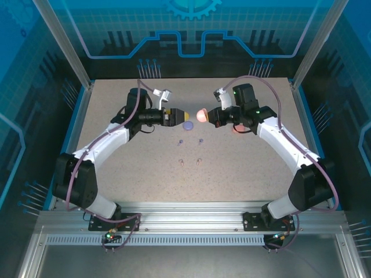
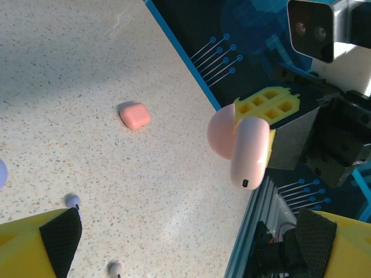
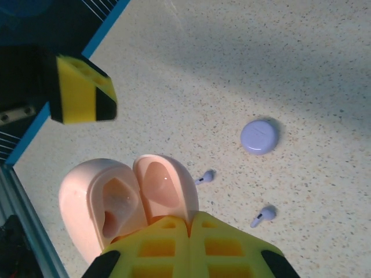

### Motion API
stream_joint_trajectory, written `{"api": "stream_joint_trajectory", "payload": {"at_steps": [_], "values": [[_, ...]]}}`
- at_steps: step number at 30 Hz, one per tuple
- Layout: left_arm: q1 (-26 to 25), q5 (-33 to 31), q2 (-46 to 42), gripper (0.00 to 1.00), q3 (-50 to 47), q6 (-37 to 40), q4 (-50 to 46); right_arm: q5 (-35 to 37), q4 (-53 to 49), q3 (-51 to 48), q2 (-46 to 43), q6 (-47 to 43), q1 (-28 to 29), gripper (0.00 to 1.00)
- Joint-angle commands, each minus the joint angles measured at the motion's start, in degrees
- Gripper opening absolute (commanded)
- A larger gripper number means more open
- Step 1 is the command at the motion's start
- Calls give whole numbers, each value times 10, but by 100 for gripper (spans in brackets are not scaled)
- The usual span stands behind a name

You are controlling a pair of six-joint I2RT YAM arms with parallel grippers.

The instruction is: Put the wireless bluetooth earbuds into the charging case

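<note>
While the right gripper clamps the open pink case at lower left of its wrist view, the left gripper faces it, fingers spread wide and empty. Two purple earbuds lie loose on the table right of that case, below the round purple case; a salmon case sits apart

Speckled beige tabletop, blue circuit-patterned backdrop, perhaps acrylic, aluminium rail.

Tbl front free, earbuds ctr, pink case aloft
</note>
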Motion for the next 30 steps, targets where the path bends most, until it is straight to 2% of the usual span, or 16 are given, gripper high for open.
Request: {"api": "stream_joint_trajectory", "payload": {"at_steps": [1, 7, 12, 21, 25, 30], "values": [[13, 36, 17, 99, 62, 83, -115, 14, -60, 30, 7, -69, -6, 0], [12, 106, 70, 99, 143, 185, -276, 26, -93, 33, 2, -128, -6, 0], [9, 139, 103, 97, 169, 215, -318, 14, -94, 27, 0, -157, -5, 0], [-18, 169, 160, 72, 222, 260, -373, -2, -93, 46, 33, -169, 16, 0], [-25, 176, 174, 66, 235, 270, -384, -1, -95, 56, 44, -170, 26, 0], [-35, 177, 192, 63, 254, 291, -412, -6, -100, 74, 56, -171, 36, 0]]}}
